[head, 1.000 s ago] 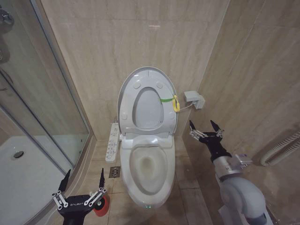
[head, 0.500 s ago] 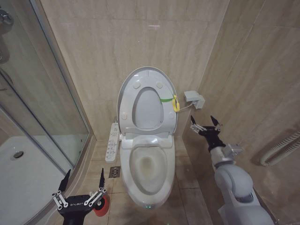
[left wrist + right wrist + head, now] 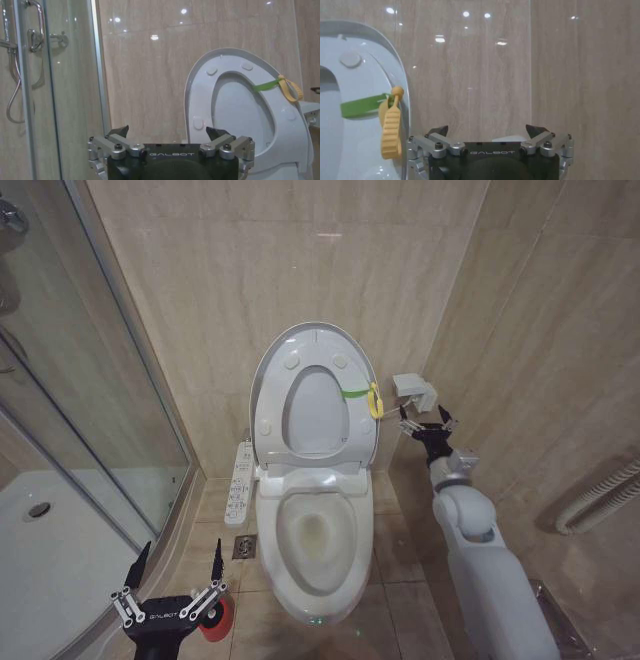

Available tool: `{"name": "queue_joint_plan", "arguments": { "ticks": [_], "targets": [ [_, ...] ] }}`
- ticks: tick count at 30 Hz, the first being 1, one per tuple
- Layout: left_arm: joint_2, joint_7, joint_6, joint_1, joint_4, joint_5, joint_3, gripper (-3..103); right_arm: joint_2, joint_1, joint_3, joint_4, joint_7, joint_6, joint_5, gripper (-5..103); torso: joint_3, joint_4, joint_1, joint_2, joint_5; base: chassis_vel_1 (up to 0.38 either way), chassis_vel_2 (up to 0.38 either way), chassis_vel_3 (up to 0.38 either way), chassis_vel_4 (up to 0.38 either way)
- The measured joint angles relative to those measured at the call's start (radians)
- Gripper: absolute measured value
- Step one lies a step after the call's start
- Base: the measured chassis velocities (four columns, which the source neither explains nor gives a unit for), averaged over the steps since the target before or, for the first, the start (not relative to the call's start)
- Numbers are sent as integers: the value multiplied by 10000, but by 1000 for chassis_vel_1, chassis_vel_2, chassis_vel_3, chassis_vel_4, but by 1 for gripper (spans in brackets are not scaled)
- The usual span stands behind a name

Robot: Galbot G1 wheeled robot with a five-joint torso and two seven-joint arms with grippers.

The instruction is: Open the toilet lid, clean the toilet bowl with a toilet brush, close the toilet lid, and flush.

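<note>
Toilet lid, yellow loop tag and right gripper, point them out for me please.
toilet lid [image 3: 315,345], head view, raised top edge.
yellow loop tag [image 3: 391,127], right wrist view, ribbed strap.
right gripper [image 3: 424,418], head view, between its open fingertips.

**Where things stand around the toilet**

The toilet bowl [image 3: 318,545] sits against the back wall, its lid [image 3: 315,395] raised upright behind it. A button panel [image 3: 240,483] lies at its left, with the shower enclosure [image 3: 70,460] farther left. The right gripper [image 3: 424,418] is right of the lid, near a wall box [image 3: 413,390]. The left gripper [image 3: 177,568] is in front, left of the bowl.
</note>
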Motion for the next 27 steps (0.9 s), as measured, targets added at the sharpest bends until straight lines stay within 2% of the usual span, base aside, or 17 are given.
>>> {"name": "queue_joint_plan", "arguments": {
  "ticks": [3,13,16,17,20,27],
  "targets": [
    [0,0,0,0,0,0,0,100,153,733,-128,-756,-9,359,-460,100,0,2,-2,0,-1,0,0,0,0],
    [-1,0,0,0,0,0,1,100,396,2042,-306,-2319,-20,929,-970,100,0,-1,-1,1,-2,0,0,0,0],
    [-1,0,0,0,0,0,1,100,604,2585,-390,-3297,-19,1685,-1552,100,0,0,-1,1,-2,0,0,0,0],
    [-1,0,0,0,0,0,1,100,604,2585,-390,-3297,-19,1685,-1552,100,0,0,-1,1,-2,0,0,0,0],
    [0,0,0,0,0,0,1,100,875,3046,-371,-4117,17,2336,-1946,100,0,4,-1,0,-1,0,0,0,0],
    [0,0,0,0,-1,0,0,100,965,3632,-294,-4867,19,2756,-2066,100,-1,-1,-1,1,-1,0,0,0,0]
  ]
}}
